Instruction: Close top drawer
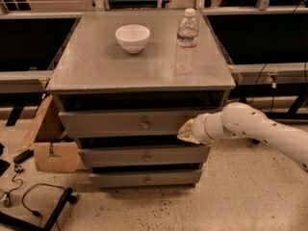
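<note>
The top drawer is the uppermost of three in a grey cabinet. Its long flat front panel has a small brass knob in the middle. It stands a little way out, with a dark gap showing between it and the cabinet top. My gripper, on a white arm that comes in from the right, is against the right end of the drawer's front panel, level with its lower edge. It holds nothing that I can see.
A white bowl and a clear water bottle stand on the cabinet top. Two lower drawers sit beneath. A cardboard box and black cables lie on the floor at the left.
</note>
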{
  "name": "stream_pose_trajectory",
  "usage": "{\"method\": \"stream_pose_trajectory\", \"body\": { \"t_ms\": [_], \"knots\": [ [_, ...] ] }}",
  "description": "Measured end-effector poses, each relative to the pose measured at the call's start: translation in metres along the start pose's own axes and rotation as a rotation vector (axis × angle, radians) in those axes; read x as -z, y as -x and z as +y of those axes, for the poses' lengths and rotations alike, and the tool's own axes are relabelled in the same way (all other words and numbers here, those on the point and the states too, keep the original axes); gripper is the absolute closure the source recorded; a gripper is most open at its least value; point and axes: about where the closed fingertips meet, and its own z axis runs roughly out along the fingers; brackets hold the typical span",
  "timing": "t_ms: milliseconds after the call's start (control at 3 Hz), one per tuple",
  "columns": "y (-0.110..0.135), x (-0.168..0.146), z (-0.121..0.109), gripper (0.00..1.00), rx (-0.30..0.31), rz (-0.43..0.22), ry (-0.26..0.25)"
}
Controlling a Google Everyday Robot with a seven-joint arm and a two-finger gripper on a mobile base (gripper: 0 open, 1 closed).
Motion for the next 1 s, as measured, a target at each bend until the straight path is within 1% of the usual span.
{"method": "stream_pose_trajectory", "body": {
  "t_ms": [333, 667, 1000],
  "knots": [
    [0.000, 0.045, 0.038, 1.00, 0.014, 0.063, 0.026],
    [0.009, 0.103, 0.077, 1.00, 0.062, 0.159, 0.097],
    [0.024, 0.169, 0.094, 1.00, 0.104, 0.302, 0.155]
  ]
}}
